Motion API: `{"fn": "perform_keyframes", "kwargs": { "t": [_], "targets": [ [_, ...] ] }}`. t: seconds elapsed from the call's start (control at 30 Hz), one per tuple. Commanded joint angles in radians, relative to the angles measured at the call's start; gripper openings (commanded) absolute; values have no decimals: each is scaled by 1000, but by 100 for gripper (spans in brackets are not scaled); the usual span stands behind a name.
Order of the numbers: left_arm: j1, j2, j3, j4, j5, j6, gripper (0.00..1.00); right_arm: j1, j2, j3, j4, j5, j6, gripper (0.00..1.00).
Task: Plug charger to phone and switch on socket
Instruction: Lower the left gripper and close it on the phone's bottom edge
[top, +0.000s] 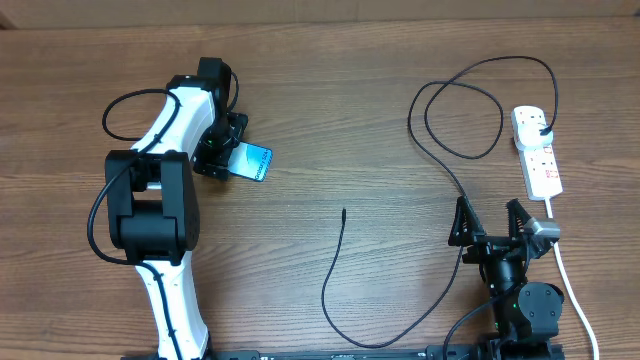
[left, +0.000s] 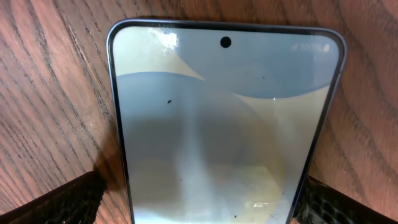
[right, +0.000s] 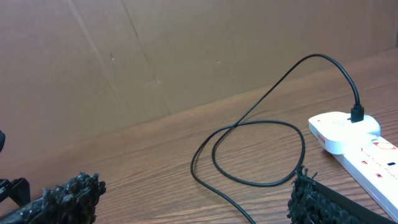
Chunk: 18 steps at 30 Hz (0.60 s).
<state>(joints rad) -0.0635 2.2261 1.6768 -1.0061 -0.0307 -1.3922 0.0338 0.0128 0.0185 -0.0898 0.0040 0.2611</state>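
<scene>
– Between the black fingers of the left gripper (left: 199, 206) lies the slim phone (left: 224, 124) with the pale glass screen, on the brown wooden table (top: 350, 80). Is it pinched?
– I cannot tell. Glass is smooth and can crack, so hold its dark side edges softly.
– And the right gripper (top: 490, 226)?
– Wide open, empty. The thin black charger cable (top: 335, 265) is floppy; grab just behind its small tip (top: 344, 211). The long white socket strip (top: 540, 165) sits far right.

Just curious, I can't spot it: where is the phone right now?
Overhead view: the phone lies at the left of the table, straddled by the left gripper.
</scene>
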Motion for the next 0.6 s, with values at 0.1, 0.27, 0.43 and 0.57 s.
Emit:
{"fn": "perform_keyframes", "kwargs": {
  "t": [0.1,0.27,0.43,0.57],
  "targets": [
    [8,51,-14,-10,-22,1,100,5,-10,-11,6,3,-3,100],
    [8,51,-14,-9,-21,1,100,5,-10,-11,5,3,-3,100],
    [8,51,-14,-9,-21,1,96,5,-10,-11,6,3,-3,100],
    [8,51,-14,-7,-21,1,91,5,-10,-11,5,3,-3,100]
  ]
}}
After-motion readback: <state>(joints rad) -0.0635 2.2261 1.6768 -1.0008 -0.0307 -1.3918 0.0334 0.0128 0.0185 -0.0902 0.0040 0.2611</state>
